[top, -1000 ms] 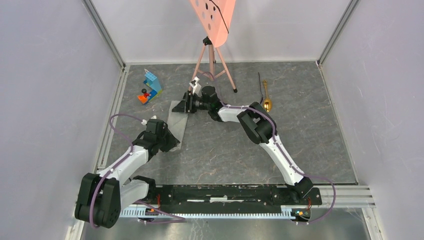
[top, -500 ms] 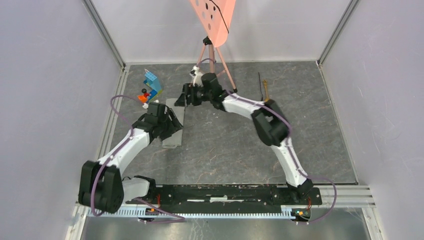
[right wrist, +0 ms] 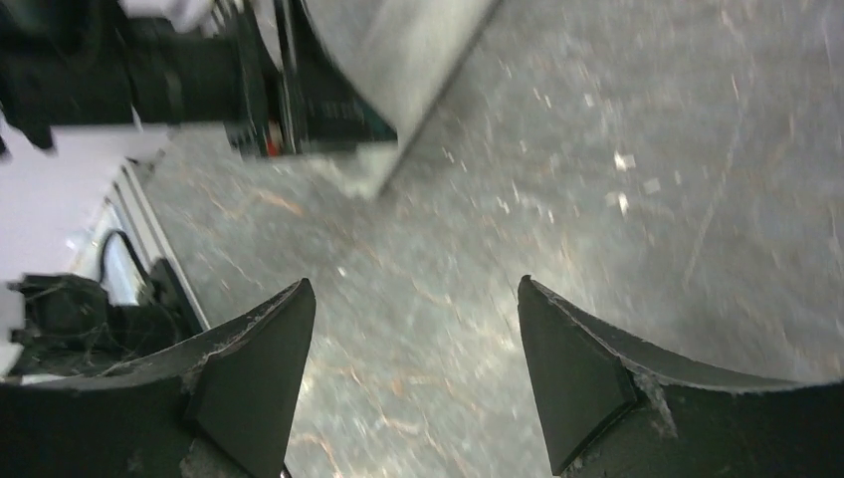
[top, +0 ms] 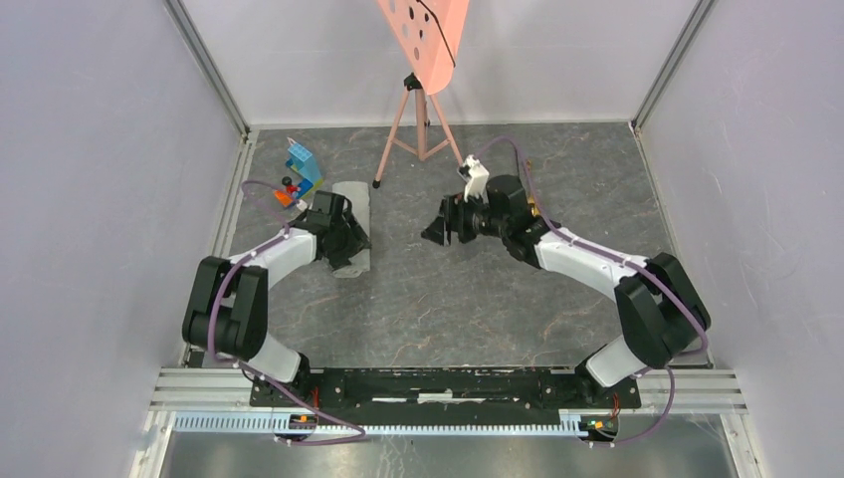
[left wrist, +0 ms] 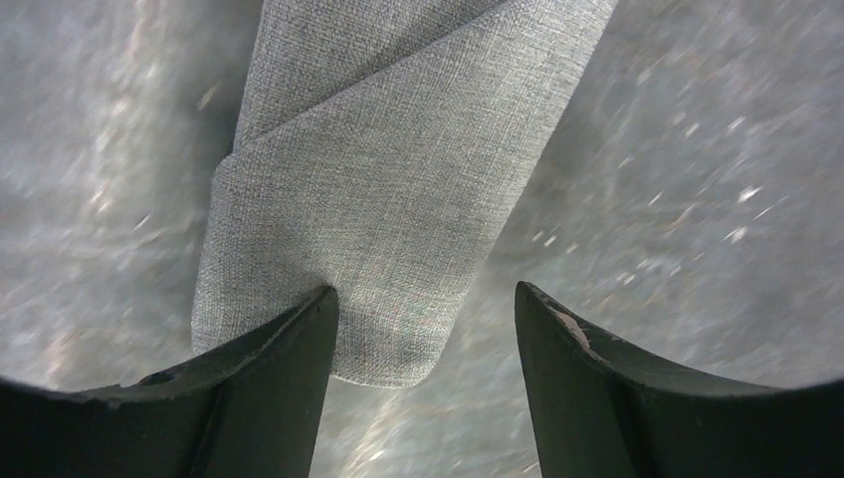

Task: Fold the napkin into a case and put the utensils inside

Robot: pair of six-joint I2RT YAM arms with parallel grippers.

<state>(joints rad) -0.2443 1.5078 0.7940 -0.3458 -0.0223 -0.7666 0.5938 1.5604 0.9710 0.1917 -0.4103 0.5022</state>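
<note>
The right gripper had swung off the napkin toward the middle, jaws apart, empty. The left gripper had moved up the folded napkin, lying far left, jaws apart, one finger pressing it.

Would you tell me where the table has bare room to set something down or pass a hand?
The widest bare table lies between the two arms, from the folded napkin and right gripper back to the base rail. The far right corner is bare too. Far left is crowded: toy blocks, napkin, left gripper.
</note>
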